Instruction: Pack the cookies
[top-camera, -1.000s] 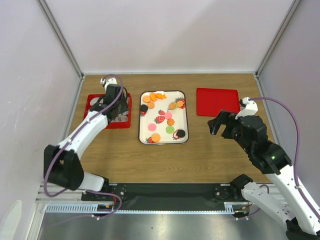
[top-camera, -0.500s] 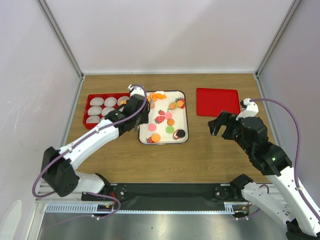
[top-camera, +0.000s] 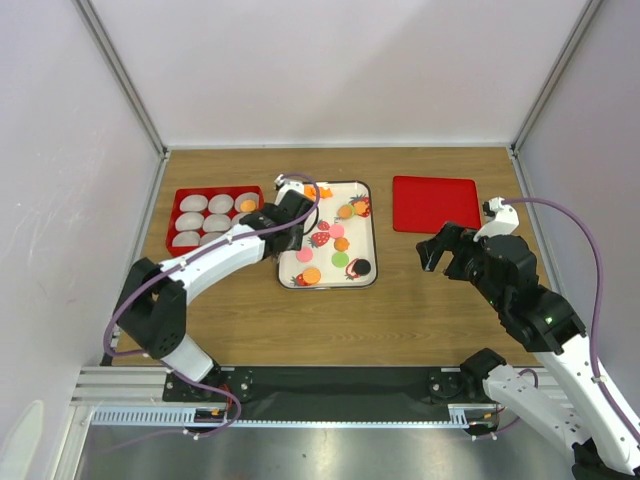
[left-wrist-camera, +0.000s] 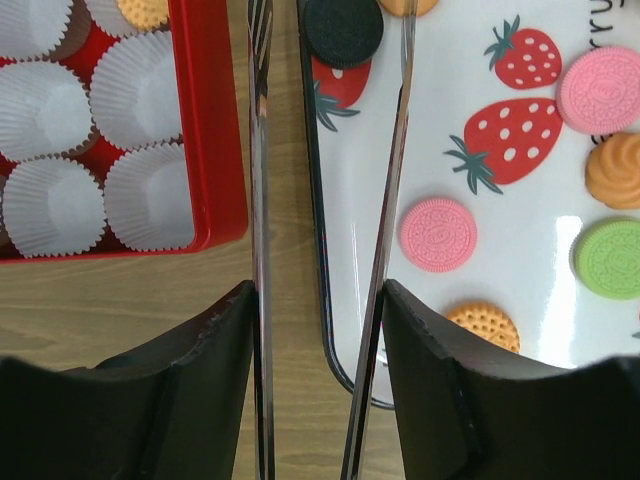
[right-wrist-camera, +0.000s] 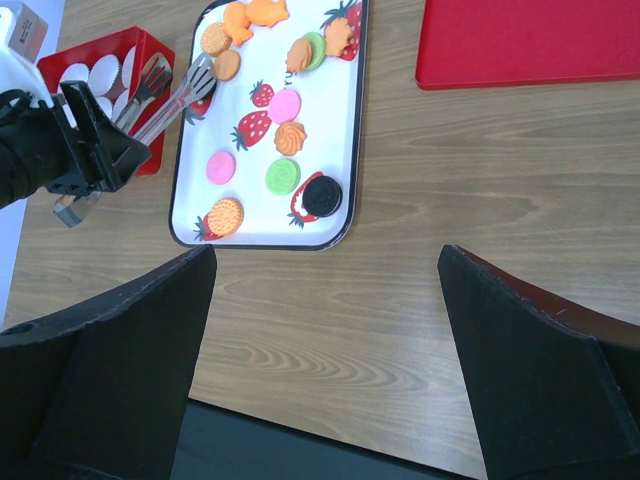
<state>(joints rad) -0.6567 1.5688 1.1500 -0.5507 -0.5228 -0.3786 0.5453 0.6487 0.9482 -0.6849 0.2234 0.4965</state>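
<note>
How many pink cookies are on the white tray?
2. One pink cookie lies near the tray's left edge; the other sits nearer the middle, by an orange swirl cookie. None seems hidden.

Bright, even light falls from overhead. The wooden tabletop is uniformly lit, and the shadows under the arms are faint and soft-edged. In the left wrist view the glossy white tray shows pale streaks of glare, and the metal tongs carry bright and dark reflections. The cookies are sharp, while the left end effector is dark and slightly soft. The right end effector reads as near-featureless black against crisp wood grain.
</note>
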